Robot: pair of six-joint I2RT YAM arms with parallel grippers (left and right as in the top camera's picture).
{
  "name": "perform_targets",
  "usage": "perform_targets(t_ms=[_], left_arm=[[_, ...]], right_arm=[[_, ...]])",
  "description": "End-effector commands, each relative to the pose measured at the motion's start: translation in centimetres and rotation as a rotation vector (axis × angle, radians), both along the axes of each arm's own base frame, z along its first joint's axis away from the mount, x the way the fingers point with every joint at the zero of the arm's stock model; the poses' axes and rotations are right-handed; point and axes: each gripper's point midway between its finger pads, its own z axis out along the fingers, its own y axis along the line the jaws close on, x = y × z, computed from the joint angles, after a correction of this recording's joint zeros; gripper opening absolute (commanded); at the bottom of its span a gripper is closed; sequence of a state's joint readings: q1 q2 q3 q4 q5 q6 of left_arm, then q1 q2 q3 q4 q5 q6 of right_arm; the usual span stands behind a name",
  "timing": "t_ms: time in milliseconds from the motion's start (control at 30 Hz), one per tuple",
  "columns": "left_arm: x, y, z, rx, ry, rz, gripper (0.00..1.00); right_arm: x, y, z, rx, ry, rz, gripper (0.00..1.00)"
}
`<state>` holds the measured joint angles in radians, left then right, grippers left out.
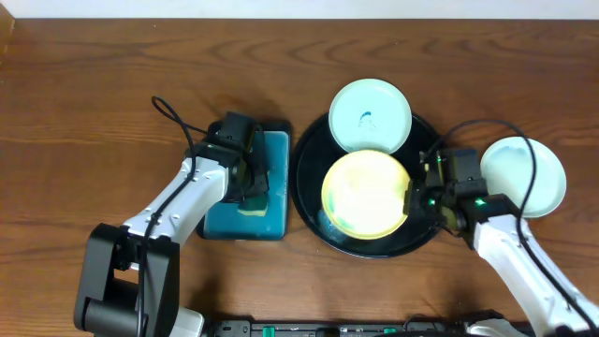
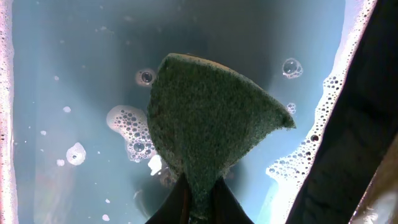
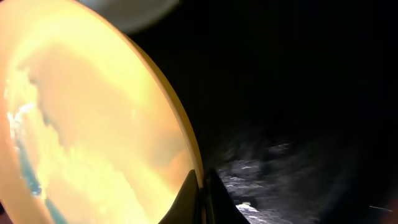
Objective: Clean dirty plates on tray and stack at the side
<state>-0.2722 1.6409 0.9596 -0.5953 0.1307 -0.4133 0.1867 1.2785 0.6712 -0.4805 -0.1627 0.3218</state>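
Observation:
A pale yellow plate (image 1: 363, 193) is held up over the round black tray (image 1: 309, 201); my right gripper (image 1: 412, 199) is shut on its right rim. In the right wrist view the yellow plate (image 3: 87, 118) fills the left, with the rim pinched between the fingers (image 3: 201, 196). A mint-blue plate (image 1: 371, 114) with a small dark smear rests on the tray's far rim. Another mint-blue plate (image 1: 526, 176) sits on the table to the right. My left gripper (image 1: 251, 183) is shut on a green sponge (image 2: 205, 124) over soapy water.
A small rectangular black tray with teal inside (image 1: 277, 211) stands left of the round tray and holds soapy water (image 2: 68, 81) with bubbles. Cables run from both arms across the wooden table (image 1: 94, 103).

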Motion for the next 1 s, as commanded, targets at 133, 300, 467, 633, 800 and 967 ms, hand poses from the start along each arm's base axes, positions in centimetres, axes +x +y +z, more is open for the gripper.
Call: perform_targets(t_ms=[133,300,467,633,800,967], left_arm=[[-0.2,0.3,-0.4,0.018,0.008,-0.012,0.08],[-0.2,0.3,-0.4,0.018,0.008,-0.012,0.07],[-0.2,0.3,-0.4,0.018,0.008,-0.012,0.07],[-0.2,0.3,-0.4,0.018,0.008,-0.012,0.08],[-0.2,0.3,-0.4,0.018,0.008,-0.012,0.07],[-0.2,0.3,-0.4,0.018,0.008,-0.012,0.07]], right_arm=[[2.3,-4.0,6.0,-0.266,-0.223,-0.027,0.01],[2.3,-6.3,8.5,-0.401,-0.279,-0.055,0.01],[2.3,-7.4,9.5,-0.525,-0.303,-0.045,0.01],[2.2,-7.3,10.3,-0.639,-0.332,-0.034,0.01],[2.0,-7.1,11.9,-0.794,-0.387,-0.041,0.01],[2.0,-5.8,13.9,-0.947,-0.461,0.024,0.01]])
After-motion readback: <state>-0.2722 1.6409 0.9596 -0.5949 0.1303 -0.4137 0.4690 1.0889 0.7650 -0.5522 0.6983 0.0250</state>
